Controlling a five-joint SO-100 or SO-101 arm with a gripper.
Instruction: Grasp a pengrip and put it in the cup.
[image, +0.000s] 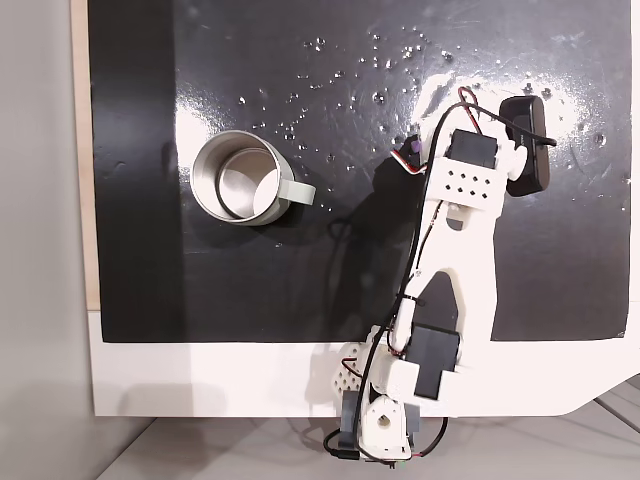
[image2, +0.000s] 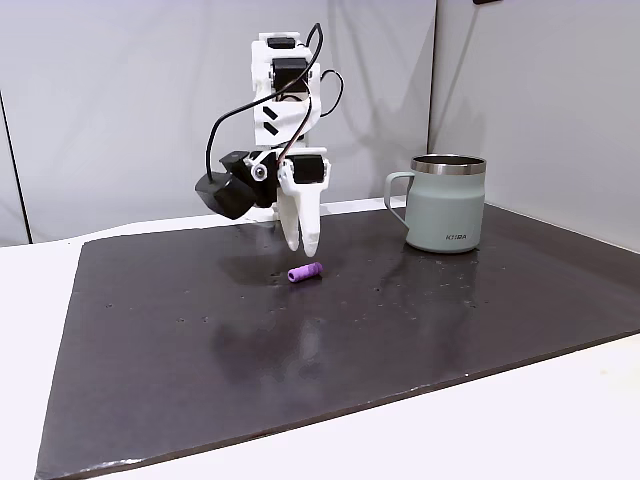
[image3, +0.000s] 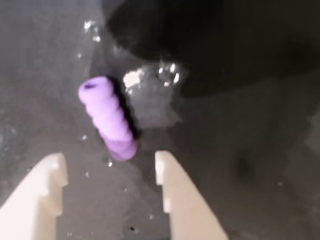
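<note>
The pengrip (image3: 107, 118) is a short light-purple rubbery tube with rounded ribs along its length and a small dark hole at one end; in the wrist view it lies flat on the mat, tilted, just ahead of the gap between the two fingers (image3: 47, 190), which are pale cream plastic wedges with stepped inner edges, standing apart and holding nothing. In a fixed view from the side the gripper (image2: 302, 244) points straight down with its tips just above the mat and the pengrip (image2: 306, 272) lies on the surface a little in front of them, not touching. The cup (image2: 445, 203) stands upright well to the right in that view, a pale grey-green mug with a silvery metal rim and a flat side handle; from above its shiny round inside and pale handle show (image: 240, 178). The mat (image2: 400, 330) is a dark, slightly glossy sheet flecked with small bright specks, lying on a white desk (image2: 30, 300). Behind it rise plain pale grey walls (image2: 100, 100).
</note>
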